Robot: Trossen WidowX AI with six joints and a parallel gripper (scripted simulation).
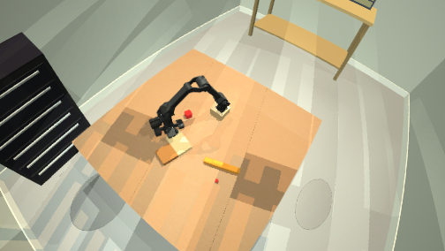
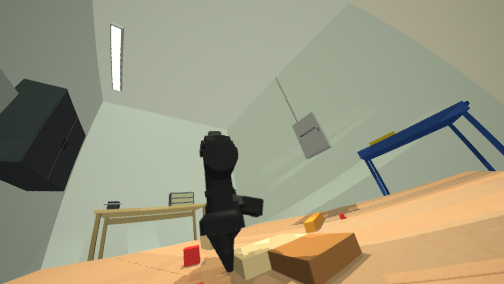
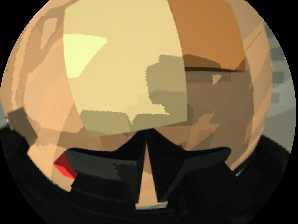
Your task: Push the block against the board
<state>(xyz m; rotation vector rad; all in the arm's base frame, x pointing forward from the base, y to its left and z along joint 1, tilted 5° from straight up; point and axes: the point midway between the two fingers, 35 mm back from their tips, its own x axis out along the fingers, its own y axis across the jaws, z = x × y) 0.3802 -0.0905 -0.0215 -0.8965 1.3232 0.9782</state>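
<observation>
The square block (image 1: 167, 155) (image 2: 310, 252) (image 3: 210, 35) is orange-brown and lies flat. The pale yellow board (image 1: 182, 143) (image 2: 256, 261) (image 3: 120, 65) lies flat beside it. One side of the block appears to lie along the board's long side, with no gap visible in the wrist view. There the board's near end reaches further toward the gripper than the block does. In the top view their far edges look about even. My gripper (image 1: 172, 135) (image 2: 229, 270) (image 3: 147, 128) is shut and empty, its tips low at the board's near end. Whether they touch it, I cannot tell.
A red cube (image 1: 188, 114) (image 2: 191, 256) stands near the arm. A yellow-orange bar (image 1: 222, 164) (image 2: 314, 222) and a small red cube (image 1: 216, 180) (image 2: 342, 216) lie on the board's other side. The arm's base stands on a pale mount (image 1: 217, 112).
</observation>
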